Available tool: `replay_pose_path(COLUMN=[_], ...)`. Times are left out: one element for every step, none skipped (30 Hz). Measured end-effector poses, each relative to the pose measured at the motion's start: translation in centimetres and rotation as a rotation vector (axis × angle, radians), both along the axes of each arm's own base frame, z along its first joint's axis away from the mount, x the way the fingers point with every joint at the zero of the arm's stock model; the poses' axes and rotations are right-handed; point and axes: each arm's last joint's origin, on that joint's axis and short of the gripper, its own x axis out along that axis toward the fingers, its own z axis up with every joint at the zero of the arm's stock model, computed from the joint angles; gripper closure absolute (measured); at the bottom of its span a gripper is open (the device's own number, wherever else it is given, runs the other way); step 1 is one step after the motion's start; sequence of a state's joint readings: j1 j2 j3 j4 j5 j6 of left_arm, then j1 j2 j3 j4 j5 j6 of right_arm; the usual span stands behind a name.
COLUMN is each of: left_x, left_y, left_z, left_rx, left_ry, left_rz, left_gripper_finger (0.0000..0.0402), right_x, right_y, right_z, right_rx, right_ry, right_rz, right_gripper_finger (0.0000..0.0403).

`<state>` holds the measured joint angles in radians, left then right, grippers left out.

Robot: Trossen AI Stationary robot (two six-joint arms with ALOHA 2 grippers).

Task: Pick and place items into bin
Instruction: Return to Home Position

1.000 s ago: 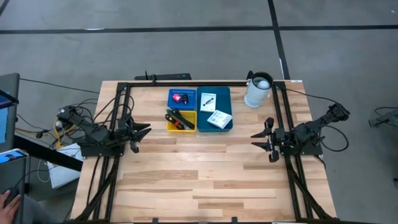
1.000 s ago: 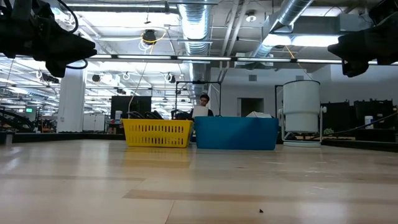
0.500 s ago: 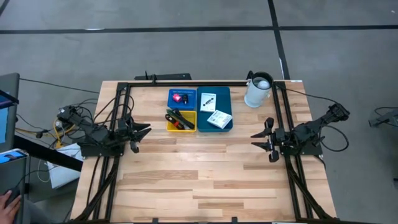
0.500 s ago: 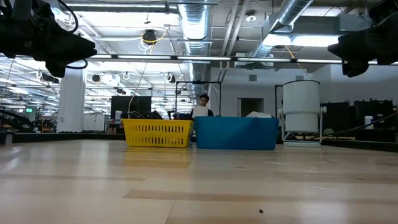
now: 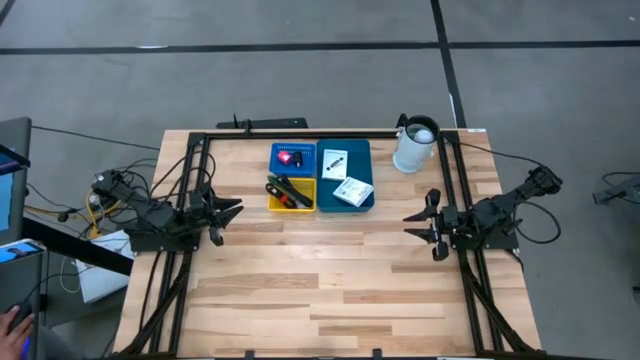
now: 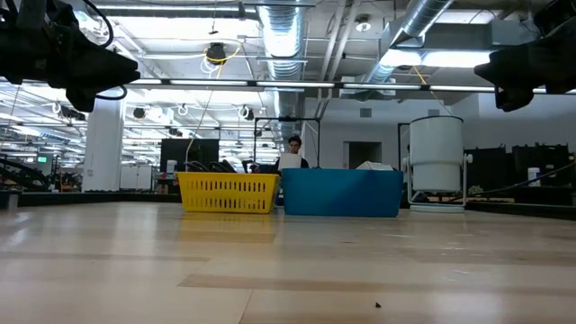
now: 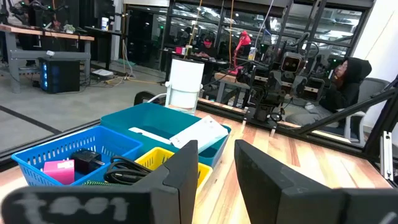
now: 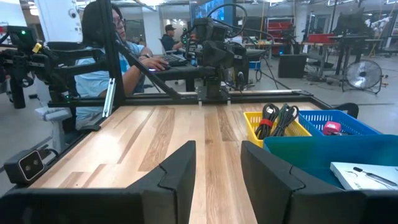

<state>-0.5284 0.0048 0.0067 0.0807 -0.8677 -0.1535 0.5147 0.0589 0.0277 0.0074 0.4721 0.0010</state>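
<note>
Items: spread over three containers grouped at the far middle of the table (image 5: 300, 290).
Red-pink piece (image 5: 289, 158): inside the light blue basket (image 5: 293, 146), next to a small black thing.
Bundled cables, mostly black: lying aslant in the yellow basket (image 5: 291, 209), which sits just in front of the light blue basket.
White cards (image 5: 349, 191): two, apart from each other, in the dark blue bin (image 5: 361, 166), which stands against both baskets' right sides.
White jug (image 5: 415, 146): upright near the dark blue bin, toward the table's far right corner.
Left gripper (image 7: 216, 150): raised above the table's left edge, pointing toward the middle; claw parted by a narrow gap, holding nothing.
Right gripper (image 8: 216, 150): raised above the right edge, facing the left gripper; claw parted by a narrow gap, holding nothing.
Person (image 8: 109, 56): seated beyond the table's left side, seen in the right wrist view.
</note>
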Motion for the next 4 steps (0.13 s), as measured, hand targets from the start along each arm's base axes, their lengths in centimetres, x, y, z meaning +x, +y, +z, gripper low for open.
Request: replay_pose_path(left_x=[0.00, 0.00, 0.00, 0.00], left_y=[0.00, 0.00, 0.00, 0.00], left_z=[0.00, 0.00, 0.00, 0.00], left_rx=[0.000, 0.000, 0.000, 0.000], left_ry=[0.000, 0.000, 0.000, 0.000], left_rz=[0.000, 0.000, 0.000, 0.000], left_gripper_finger=[0.0307, 0.0307, 0.0307, 0.0307], right_x=[0.00, 0.00, 0.00, 0.00], right_y=[0.00, 0.00, 0.00, 0.00], right_z=[0.00, 0.00, 0.00, 0.00], right_rx=[0.000, 0.000, 0.000, 0.000], right_ry=[0.000, 0.000, 0.000, 0.000], right_rz=[0.000, 0.001, 0.000, 0.001], right_gripper_finger=[0.0282, 0.0282, 0.0282, 0.0282])
